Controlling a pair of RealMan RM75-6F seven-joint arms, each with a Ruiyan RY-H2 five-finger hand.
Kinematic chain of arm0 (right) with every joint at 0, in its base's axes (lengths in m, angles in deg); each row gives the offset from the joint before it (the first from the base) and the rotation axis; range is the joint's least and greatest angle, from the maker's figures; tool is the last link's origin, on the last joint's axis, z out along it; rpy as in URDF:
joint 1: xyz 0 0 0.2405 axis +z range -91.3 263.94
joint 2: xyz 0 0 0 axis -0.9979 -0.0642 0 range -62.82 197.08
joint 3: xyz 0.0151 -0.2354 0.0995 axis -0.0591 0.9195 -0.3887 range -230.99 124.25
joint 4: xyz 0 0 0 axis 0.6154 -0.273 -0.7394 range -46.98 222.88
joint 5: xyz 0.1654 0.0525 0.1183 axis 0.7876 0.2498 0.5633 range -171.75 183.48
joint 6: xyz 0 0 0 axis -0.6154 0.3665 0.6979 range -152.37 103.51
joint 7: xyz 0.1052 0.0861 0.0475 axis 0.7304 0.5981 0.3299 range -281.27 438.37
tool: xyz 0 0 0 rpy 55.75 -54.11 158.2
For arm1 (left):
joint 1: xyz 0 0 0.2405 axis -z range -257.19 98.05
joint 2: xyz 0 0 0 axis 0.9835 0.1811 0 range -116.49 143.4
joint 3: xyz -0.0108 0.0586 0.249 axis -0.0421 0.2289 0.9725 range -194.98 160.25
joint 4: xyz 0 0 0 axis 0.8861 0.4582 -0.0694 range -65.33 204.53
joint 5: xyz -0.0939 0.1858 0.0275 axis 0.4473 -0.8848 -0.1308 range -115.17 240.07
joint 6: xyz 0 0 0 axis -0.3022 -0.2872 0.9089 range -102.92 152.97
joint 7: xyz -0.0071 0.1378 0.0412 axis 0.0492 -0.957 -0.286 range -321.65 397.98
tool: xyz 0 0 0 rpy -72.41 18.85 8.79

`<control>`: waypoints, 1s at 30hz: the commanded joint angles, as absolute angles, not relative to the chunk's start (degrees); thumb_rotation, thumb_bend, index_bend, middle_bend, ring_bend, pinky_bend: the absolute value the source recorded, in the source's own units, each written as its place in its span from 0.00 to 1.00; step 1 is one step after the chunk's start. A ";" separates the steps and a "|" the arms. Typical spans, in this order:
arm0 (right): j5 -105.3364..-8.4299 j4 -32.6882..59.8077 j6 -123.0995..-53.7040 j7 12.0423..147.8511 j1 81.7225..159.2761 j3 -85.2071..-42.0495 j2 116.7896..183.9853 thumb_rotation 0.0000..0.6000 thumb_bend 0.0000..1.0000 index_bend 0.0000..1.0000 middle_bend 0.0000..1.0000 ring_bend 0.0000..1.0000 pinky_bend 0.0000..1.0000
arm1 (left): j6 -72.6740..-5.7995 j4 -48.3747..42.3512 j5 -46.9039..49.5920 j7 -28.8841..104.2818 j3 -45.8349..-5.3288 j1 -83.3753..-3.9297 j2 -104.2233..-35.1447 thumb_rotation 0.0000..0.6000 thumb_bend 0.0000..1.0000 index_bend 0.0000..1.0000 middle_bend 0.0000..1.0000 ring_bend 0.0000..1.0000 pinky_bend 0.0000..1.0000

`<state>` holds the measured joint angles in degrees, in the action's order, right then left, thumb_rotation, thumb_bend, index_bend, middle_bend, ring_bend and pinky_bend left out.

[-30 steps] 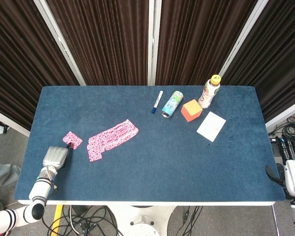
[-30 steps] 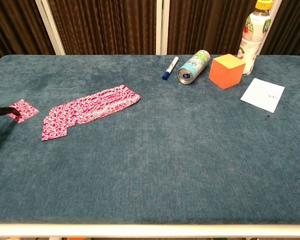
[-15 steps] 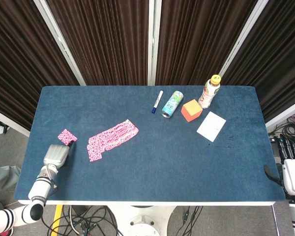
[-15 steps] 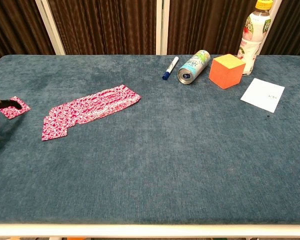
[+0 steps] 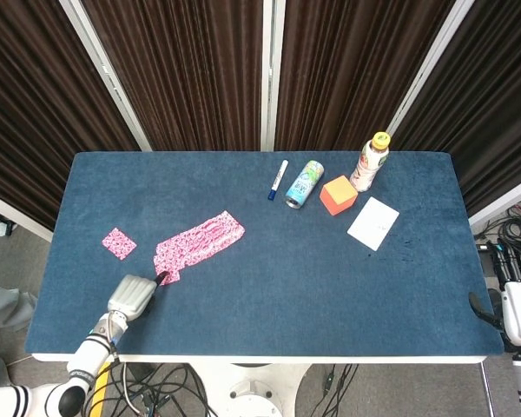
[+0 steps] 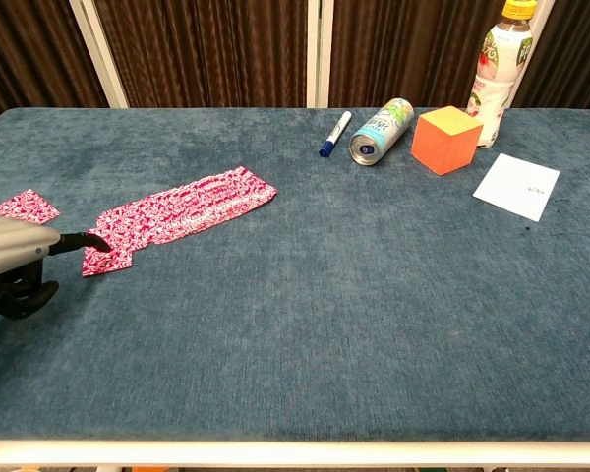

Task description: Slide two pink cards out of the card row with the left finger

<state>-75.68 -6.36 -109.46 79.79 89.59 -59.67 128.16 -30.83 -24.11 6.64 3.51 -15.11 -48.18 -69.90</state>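
Observation:
A row of overlapping pink patterned cards [image 5: 199, 243] [image 6: 177, 216] runs diagonally across the left half of the blue table. One single pink card [image 5: 119, 243] [image 6: 27, 206] lies apart, to the left of the row. My left hand [image 5: 134, 295] [image 6: 15, 258] sits at the near left with one dark fingertip [image 6: 96, 239] stretched out onto the row's nearest card [image 6: 105, 255]. It holds nothing. My right hand [image 5: 514, 304] shows only at the head view's right edge, off the table.
At the back right stand a blue marker [image 5: 278, 179], a can on its side [image 5: 304, 183], an orange cube [image 5: 338, 195], a drink bottle [image 5: 372, 162] and a white paper [image 5: 373, 222]. The table's left edge [image 5: 59, 234] is near the lone card.
My left hand left the single card, which had slid further left, and moved right and nearer. Its fingertip now rests on the near end of the card row.

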 commanded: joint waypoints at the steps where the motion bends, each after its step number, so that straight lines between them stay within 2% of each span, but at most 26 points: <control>1: -75.60 -6.17 -109.26 79.91 89.64 -59.64 128.20 1.00 0.24 0.00 0.00 0.00 0.00 | -30.98 -23.17 6.96 3.33 -14.60 -48.33 -70.38 1.00 0.64 0.11 1.00 0.99 1.00; 15: -75.89 -5.96 -109.48 80.00 89.60 -59.55 128.37 1.00 0.24 0.00 0.00 0.00 0.00 | -31.49 -23.27 5.85 4.48 -13.24 -49.16 -70.82 1.00 0.64 0.11 1.00 0.99 1.00; 30: -76.08 -5.72 -109.19 80.55 89.81 -59.51 128.44 1.00 0.24 0.00 0.00 0.00 0.00 | -31.19 -30.53 0.93 2.33 -8.31 -50.07 -71.43 1.00 0.64 0.11 1.00 0.99 1.00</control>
